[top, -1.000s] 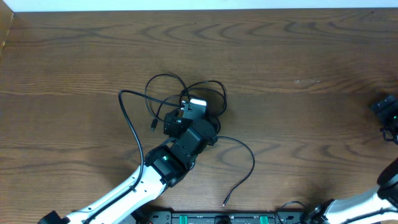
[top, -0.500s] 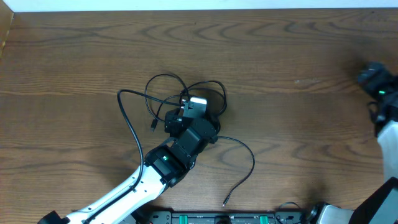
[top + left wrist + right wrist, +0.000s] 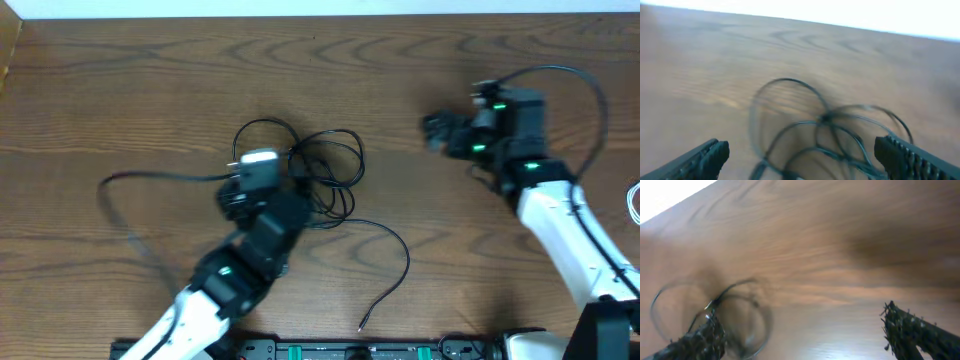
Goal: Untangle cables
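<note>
Blurring smears cables (image 3: 826,119); crossings unreadable beyond spread left fingers (image 3: 705,157).

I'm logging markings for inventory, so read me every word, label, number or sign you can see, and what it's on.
No text can be read in any view.
cables: no label or print shows.
left gripper and right gripper: no markings show; both wrist views are blurred.
table: wood grain only, no writing.
</note>
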Motion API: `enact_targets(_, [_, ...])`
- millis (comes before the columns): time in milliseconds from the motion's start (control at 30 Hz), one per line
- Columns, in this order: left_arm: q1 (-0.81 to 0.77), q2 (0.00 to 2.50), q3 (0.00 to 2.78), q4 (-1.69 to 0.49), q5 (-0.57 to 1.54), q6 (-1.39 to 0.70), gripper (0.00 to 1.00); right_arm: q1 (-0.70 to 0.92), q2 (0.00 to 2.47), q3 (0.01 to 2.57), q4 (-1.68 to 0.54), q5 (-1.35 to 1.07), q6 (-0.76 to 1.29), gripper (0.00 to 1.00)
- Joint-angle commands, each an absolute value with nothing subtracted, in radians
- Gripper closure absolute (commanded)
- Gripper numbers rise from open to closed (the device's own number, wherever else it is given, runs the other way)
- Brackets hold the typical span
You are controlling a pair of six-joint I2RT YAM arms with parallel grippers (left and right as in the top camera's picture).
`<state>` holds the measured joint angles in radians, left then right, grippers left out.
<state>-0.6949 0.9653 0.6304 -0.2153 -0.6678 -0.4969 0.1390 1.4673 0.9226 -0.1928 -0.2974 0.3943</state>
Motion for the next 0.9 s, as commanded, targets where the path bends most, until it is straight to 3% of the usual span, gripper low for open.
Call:
enact_targets(0, [-0.603, 0.863, 0.639, -0.310, -0.730, -0.698, 0.00, 0.282, 1.502, 0.926, -0.147, -0.324, 0.298, 0.01])
enact_targets(233, [-0.470, 0.698, 0.639, -0.543, -0.722, -0.719, 0.00, 0.503, 1.621, 0.927, 0.022, -0.316, 0.292, 0.01])
enact_targets(433, [-0.455, 0.656, 0.639, -0.596, -0.718, -0.720, 0.00, 0.657, 1.745, 0.929, 0.143, -0.304, 0.325, 0.01])
enact_targets(567, [-0.455, 0.659, 0.639, -0.617, -0.718, -0.720, 0.00, 0.724, 1.821, 0.929, 0.215, -0.290, 0.407, 0.09])
enact_targets(667, [-0.455, 0.659, 0.639, -0.640, -0.718, -0.720, 0.00, 0.757, 1.851, 0.929, 0.252, -0.290, 0.434, 0.37])
enact_targets(833, [-0.455, 0.659, 0.639, -0.667, -0.701, -0.720, 0.00, 0.764, 1.847, 0.931, 0.290, -0.254, 0.432, 0.97])
enact_targets(867, [-0.455, 0.659, 0.639, -0.668, -0.688, -0.720, 0.00, 0.758, 1.843, 0.934, 0.292, -0.242, 0.432, 0.99])
